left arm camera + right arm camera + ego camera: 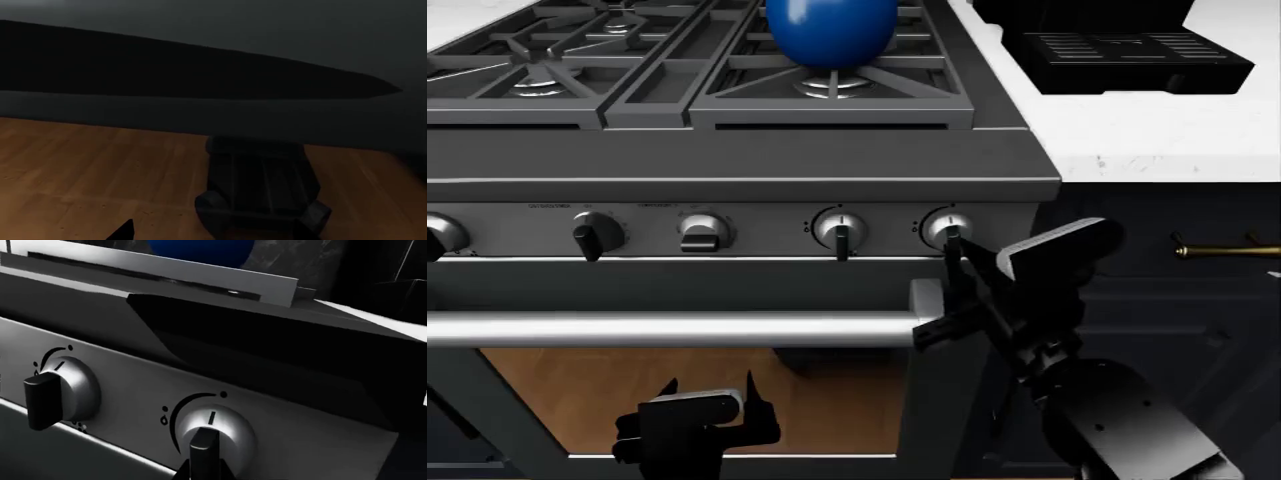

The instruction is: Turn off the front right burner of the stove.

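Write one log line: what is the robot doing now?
right gripper: at rightmost knob | left gripper: low, idle | kettle: on stove

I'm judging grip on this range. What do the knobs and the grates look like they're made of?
Knobs: seemingly brushed silver metal with soft highlights and a black pointer bar. Grates: dark and matte, likely cast iron. Being a simulator render, both are guesses.

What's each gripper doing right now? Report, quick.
Left gripper: open, holding nothing, low in front of the stove.
Right gripper: at the rightmost knob; cannot tell if closed.
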You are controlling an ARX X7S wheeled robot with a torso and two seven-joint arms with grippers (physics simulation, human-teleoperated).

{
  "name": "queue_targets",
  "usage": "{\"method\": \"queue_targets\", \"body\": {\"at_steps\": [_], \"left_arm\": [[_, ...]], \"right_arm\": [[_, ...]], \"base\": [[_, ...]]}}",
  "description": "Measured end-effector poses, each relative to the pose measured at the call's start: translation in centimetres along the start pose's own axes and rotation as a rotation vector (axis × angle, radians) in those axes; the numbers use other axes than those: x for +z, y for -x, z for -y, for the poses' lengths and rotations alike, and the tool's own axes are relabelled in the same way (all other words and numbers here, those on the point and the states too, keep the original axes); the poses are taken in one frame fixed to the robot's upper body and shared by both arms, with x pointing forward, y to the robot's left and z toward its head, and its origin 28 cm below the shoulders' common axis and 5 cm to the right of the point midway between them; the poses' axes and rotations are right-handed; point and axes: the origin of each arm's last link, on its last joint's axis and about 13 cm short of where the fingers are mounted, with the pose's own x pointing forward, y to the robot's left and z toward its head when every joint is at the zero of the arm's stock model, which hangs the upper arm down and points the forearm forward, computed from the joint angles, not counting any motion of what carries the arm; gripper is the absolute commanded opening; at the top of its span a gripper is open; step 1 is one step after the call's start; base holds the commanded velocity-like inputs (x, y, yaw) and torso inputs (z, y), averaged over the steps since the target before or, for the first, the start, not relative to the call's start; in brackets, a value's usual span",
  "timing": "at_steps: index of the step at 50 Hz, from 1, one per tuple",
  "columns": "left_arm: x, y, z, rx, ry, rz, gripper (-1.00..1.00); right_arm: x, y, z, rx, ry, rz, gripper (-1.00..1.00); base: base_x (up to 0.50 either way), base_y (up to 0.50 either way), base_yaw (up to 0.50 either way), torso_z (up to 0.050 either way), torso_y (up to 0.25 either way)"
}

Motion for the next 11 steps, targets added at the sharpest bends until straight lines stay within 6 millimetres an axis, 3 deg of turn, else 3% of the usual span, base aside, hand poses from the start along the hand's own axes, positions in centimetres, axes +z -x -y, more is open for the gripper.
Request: {"method": "queue_targets", "body": {"at_steps": [11], "left_arm": [[0.00,-0.02,0.01,0.000,0.000,-0.001,1.00]], "right_arm": [[-0.28,-0.06,-0.18,0.001,-0.091,0.014,-1.00]], "base": [[0.01,0.00,0.01,-0.001,0.000]]}}
